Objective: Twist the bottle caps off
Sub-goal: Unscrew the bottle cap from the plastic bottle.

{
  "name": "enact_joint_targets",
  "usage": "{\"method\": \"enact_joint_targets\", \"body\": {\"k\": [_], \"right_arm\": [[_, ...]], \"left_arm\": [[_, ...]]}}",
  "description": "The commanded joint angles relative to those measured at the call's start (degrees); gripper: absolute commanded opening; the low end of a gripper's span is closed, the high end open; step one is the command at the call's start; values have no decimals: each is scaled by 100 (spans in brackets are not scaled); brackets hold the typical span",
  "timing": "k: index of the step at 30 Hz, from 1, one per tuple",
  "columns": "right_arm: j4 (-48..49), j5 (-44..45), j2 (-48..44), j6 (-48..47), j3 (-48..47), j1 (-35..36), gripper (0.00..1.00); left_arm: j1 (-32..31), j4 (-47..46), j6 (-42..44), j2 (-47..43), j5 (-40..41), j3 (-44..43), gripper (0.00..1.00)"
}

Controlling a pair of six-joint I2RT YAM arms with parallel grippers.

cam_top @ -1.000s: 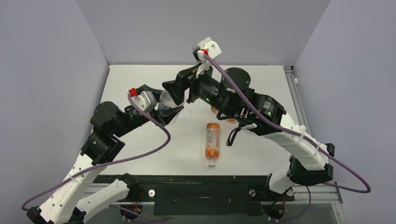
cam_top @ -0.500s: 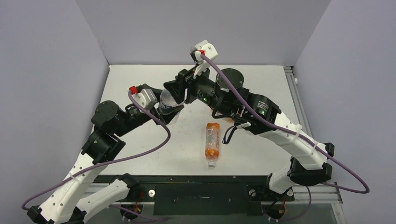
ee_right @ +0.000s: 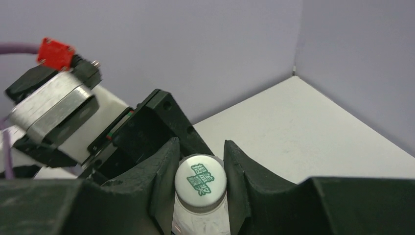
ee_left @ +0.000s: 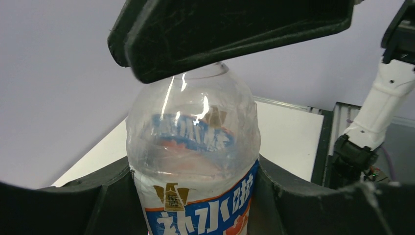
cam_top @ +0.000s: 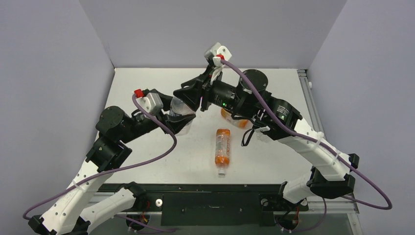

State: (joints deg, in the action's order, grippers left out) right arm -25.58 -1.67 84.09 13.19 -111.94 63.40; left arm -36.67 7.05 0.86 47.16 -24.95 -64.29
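Above the left-centre of the table (cam_top: 147,83), the left pincer (ee_left: 195,205) is gripping a clear bottle (ee_left: 193,142) around its lower body, its two dark fingers pressing against the red-white-blue label on either side. The bottle is sitting in that grip with its neck pointing up toward the right arm. The right pincer (ee_right: 200,164) is reaching in from the other side over the bottle's top. Its jaws are standing narrow, one on each side of the white cap (ee_right: 199,182), touching its rim. Green characters are showing on the cap's flat face in the right wrist view. In the left wrist view the cap is hiding behind the right pincer's dark finger. Nearer the arm bases, a slim orange bottle (cam_top: 222,146) is lying on its side on the table, its small white cap (cam_top: 221,172) pointing at the near edge. A second orange bottle (cam_top: 229,117) is lying just beyond it, mostly covered by the right arm, so its cap cannot be made out.
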Motion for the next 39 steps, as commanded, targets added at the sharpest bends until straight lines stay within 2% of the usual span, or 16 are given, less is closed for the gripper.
{"method": "enact_joint_targets", "body": {"k": [1, 3, 7, 10, 14, 16, 17, 18, 19, 21, 22, 23, 26, 28, 34, 39], "right_arm": [[958, -2377, -667, -105, 260, -626, 0], [1363, -3738, -829, 62, 510, -811, 0], [2018, -5231, -941, 567, 776, -959, 0], [2347, -5660, -1000, 812, 1027, -1011, 0], [2404, -5747, -1020, 853, 1132, -1196, 1], [1958, -5377, -1048, 665, 1075, -1293, 20], [1753, -4765, -1082, 526, 1028, -1301, 49], [1381, -4343, -1098, 194, 934, -1276, 64], [1218, -3489, -1130, 105, 878, -1195, 76], [784, -2013, -1118, -168, 675, -893, 80], [544, -1595, -1098, -431, 511, -742, 80], [470, -700, -1053, -515, 452, -425, 81], [333, 791, -936, -575, 298, 38, 82], [196, 1337, -774, -479, 184, 253, 82], [-425, 1738, -47, -281, -509, 436, 82], [-432, 1551, 128, -186, -703, 420, 70]], "left_arm": [[19, -456, -1042, -153, -665, -35, 0], [26, -562, -1448, -150, -1112, 1, 0], [28, -889, -2149, -30, -2118, -93, 0], [20, -1048, -2469, 62, -2721, -255, 0], [19, -1053, -2496, 113, -2974, -318, 0], [25, -1010, -2389, 91, -2960, -302, 0], [26, -946, -2336, 68, -2926, -294, 0], [25, -918, -2180, 49, -2780, -259, 0], [22, -835, -2087, 24, -2665, -246, 0], [23, -733, -1722, -12, -2138, -189, 0], [20, -609, -1462, -24, -1739, -156, 0], [24, -422, -1284, -28, -1582, -130, 0], [13, -270, -570, -50, -877, -44, 0], [11, -243, -262, -63, -514, 23, 0], [3, -187, 172, -33, -13, 30, 0], [6, -146, 219, -48, 31, -7, 0]]}}
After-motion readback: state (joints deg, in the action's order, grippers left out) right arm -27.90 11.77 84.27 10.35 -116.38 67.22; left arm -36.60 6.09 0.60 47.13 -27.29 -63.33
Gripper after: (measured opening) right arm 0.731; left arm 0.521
